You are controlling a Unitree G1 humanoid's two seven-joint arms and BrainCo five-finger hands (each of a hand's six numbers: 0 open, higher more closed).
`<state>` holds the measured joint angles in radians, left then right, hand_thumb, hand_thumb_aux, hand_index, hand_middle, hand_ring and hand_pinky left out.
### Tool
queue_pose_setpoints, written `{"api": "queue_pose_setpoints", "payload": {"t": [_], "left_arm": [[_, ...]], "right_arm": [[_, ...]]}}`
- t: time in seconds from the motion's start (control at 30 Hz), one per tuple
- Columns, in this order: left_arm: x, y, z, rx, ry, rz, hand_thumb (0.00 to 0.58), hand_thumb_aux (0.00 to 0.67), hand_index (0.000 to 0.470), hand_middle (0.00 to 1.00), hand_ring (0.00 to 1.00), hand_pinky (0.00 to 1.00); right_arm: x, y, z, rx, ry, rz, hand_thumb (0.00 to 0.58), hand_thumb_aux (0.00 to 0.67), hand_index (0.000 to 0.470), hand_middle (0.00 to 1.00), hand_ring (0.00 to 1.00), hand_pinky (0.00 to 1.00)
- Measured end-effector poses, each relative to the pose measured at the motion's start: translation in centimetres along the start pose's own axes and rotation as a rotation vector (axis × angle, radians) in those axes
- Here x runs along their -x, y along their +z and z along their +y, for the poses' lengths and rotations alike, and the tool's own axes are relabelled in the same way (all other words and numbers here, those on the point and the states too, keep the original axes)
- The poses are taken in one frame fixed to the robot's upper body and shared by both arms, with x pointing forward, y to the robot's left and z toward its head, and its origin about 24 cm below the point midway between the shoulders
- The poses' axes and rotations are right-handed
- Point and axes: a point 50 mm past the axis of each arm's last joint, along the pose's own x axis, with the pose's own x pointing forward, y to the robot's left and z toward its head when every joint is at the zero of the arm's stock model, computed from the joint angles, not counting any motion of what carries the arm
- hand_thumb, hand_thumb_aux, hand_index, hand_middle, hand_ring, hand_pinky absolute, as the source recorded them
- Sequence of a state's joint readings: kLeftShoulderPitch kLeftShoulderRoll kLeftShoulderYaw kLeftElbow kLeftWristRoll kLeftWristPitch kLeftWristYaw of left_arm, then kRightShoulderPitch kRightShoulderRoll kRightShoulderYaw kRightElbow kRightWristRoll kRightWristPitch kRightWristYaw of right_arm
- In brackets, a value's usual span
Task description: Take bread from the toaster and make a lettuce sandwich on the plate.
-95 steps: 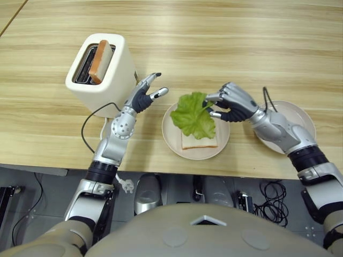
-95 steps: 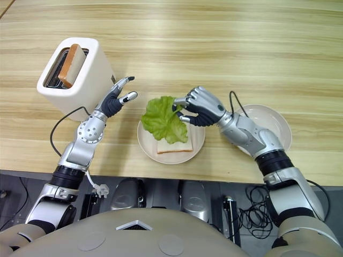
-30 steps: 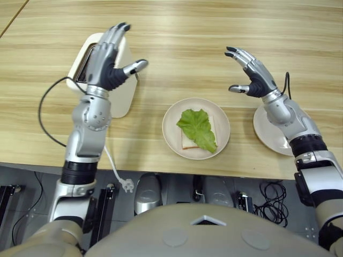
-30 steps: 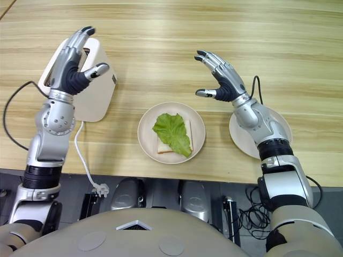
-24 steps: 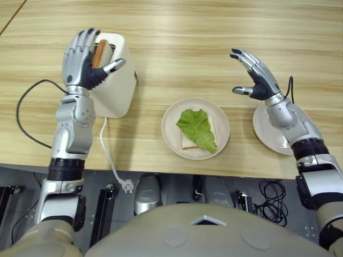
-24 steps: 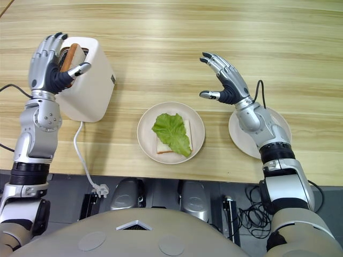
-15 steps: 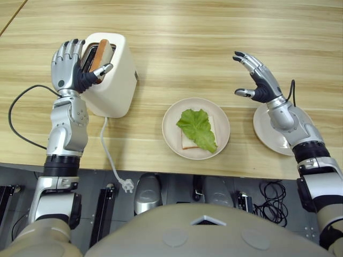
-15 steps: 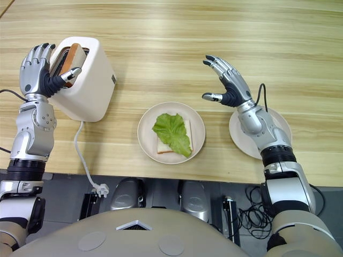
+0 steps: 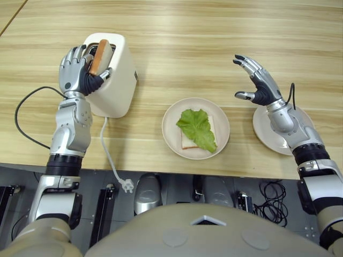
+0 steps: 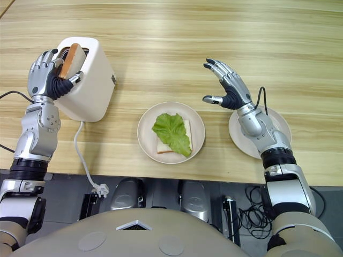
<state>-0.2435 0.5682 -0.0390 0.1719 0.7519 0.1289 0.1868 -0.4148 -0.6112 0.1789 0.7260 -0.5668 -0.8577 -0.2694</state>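
Left hand (image 9: 77, 75) is at the toaster (image 9: 120, 80), out at ten o'clock from the plate (image 9: 222, 115). Its fingers are still open round the slice of bread (image 9: 100, 52) that stands up out of the slot, thumb to one side and fingers to the other. That looks like a reach to grip the exposed top edge, the only part it can reach.

On the plate sits the bottom slice (image 9: 185, 143), lettuce (image 9: 197, 128) laid over it and hanging off toward five o'clock. So the sandwich looks to be waiting only for its lid.

Right hand (image 9: 260, 85) hangs at two o'clock from the plate, fingers spread and holding nothing, above the far edge of the small plate (image 9: 262, 134). My read is that it is parked there to leave the lane over the lettuce free.

The cord (image 9: 107, 155) trails off the table (image 9: 214, 43) at six o'clock of the toaster. A straight lift seems wise, or the toaster may tip.
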Motion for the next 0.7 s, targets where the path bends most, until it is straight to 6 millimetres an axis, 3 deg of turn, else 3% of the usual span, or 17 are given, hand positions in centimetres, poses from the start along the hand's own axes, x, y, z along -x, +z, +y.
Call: {"api": "queue_pose_setpoints", "payload": {"t": [0.43,0.47,0.7], "left_arm": [[-0.3,0.6,0.6,0.009,0.046,-0.018,0.58,0.67,0.46,0.0,0.0,0.0],[-0.3,0.9,0.9,0.012,0.057,-0.027,0.58,0.67,0.46,1.0,1.0,1.0],[-0.7,2.3,3.2,0.021,0.123,-0.09,0.58,0.67,0.46,1.0,1.0,1.0]], "right_arm": [[0.7,-0.1,0.5,-0.011,-0.007,0.018,0.0,0.0,0.0,0.0,0.0,0.0],[0.7,-0.1,0.6,-0.013,-0.009,0.018,0.0,0.0,0.0,0.0,0.0,0.0],[0.5,-0.1,0.4,-0.013,-0.045,0.017,0.0,0.0,0.0,0.0,0.0,0.0]]}}
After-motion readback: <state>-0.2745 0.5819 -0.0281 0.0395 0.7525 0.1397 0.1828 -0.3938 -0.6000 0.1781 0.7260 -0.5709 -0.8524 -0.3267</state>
